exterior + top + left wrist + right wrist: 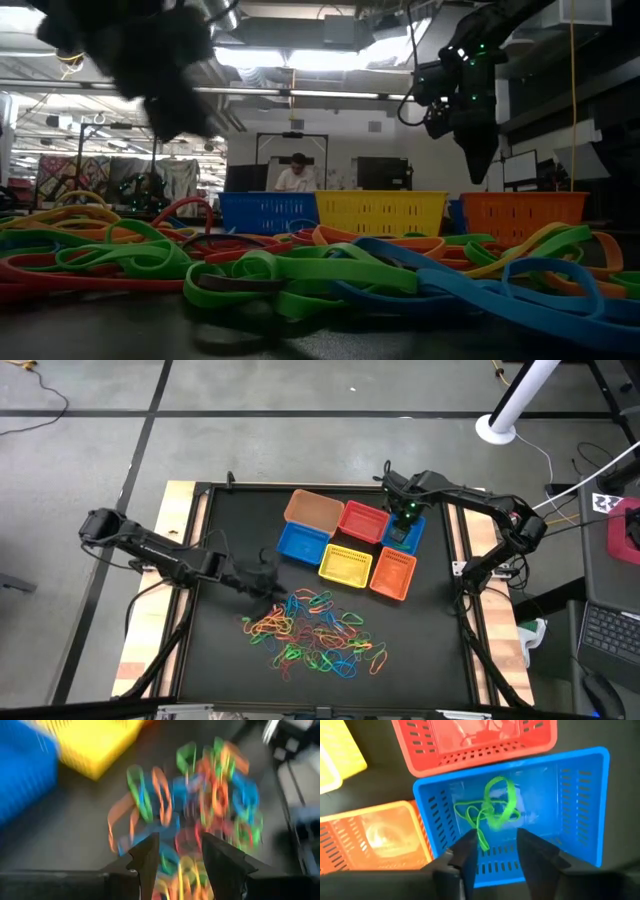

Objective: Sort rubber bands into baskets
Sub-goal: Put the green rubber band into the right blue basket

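Closest to the low camera, a tangle of rubber bands (300, 270) in green, blue, red, orange and yellow sprawls over the dark surface (225, 650), lying in front of the baskets on the side nearer that camera. Behind it stand the baskets: a tan-orange basket (313, 509), a red basket (363, 522), a blue basket (302, 542), a yellow basket (346, 564), an orange basket (393, 574) and a second blue basket (520, 810) beside the red one. The right tool (492, 851) hangs directly above that second blue basket, its fingers spread apart and gripping nothing; green bands (492, 810) lie loose on the basket's floor beneath it. The left tool (177, 855) hovers at the edge of the pile nearest the blue and yellow baskets, jaws parted with only bands showing through the gap, nothing held. A person (296, 175) sits far off in the room behind the baskets.
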